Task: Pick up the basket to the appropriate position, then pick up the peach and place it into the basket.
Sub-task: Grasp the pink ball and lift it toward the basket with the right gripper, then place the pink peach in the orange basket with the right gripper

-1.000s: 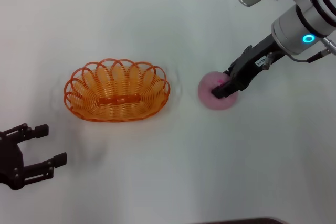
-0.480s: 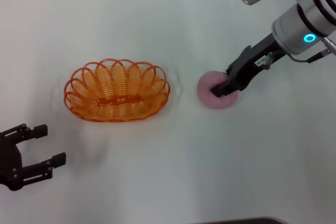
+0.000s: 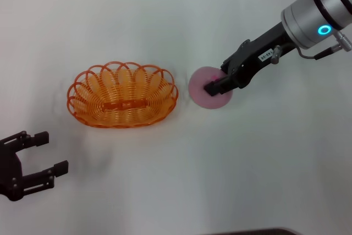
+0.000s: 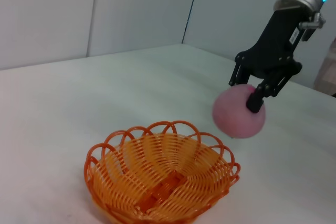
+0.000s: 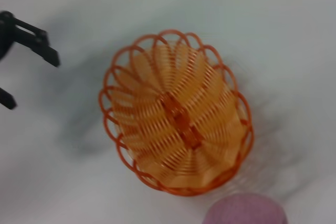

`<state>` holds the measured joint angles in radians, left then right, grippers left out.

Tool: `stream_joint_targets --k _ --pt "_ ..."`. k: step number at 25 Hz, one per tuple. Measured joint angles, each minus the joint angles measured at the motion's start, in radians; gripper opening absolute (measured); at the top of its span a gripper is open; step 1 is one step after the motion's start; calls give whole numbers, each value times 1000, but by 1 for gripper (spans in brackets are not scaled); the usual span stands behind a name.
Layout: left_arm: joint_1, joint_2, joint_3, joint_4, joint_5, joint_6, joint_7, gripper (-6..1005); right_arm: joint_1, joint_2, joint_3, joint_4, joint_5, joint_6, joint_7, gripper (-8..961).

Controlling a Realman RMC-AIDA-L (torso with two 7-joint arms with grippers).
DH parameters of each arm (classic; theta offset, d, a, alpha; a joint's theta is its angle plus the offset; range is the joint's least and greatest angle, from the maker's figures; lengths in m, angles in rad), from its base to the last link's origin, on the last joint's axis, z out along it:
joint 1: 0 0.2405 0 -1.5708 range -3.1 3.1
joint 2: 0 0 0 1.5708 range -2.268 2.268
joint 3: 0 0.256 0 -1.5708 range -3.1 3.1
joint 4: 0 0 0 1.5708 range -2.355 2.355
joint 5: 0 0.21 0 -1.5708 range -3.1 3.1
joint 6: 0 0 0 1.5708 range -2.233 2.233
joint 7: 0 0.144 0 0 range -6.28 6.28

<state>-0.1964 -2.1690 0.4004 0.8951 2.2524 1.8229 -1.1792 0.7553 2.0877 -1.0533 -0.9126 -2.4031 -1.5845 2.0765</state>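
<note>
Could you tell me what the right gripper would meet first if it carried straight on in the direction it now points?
The right gripper, shut on the peach, points toward the basket. Carried straight on, it would probably meet the basket's near rim first, though the peach looks lifted in the left wrist view, so it might pass above.

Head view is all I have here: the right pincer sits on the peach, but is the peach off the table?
Observer: Yes. In the left wrist view the peach hangs clear of the table, held from above by the right pincer.
Operator: Is it over the basket yet?
Observer: No. The right wrist view shows the peach just outside the rim of the basket.
Operator: Anything in the basket?
Observer: No, only the flat bar at its bottom.
</note>
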Motion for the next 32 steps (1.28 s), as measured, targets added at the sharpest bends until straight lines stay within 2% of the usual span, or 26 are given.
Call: stream_joint_targets --k 8,32 --pt "0 0 -2 -1 1 0 -7 799 -1 0 11 -6 57 -13 -37 368" --pt "0 0 -2 -1 0 4 -8 799 65 8 -31 122 166 148 -72 384"
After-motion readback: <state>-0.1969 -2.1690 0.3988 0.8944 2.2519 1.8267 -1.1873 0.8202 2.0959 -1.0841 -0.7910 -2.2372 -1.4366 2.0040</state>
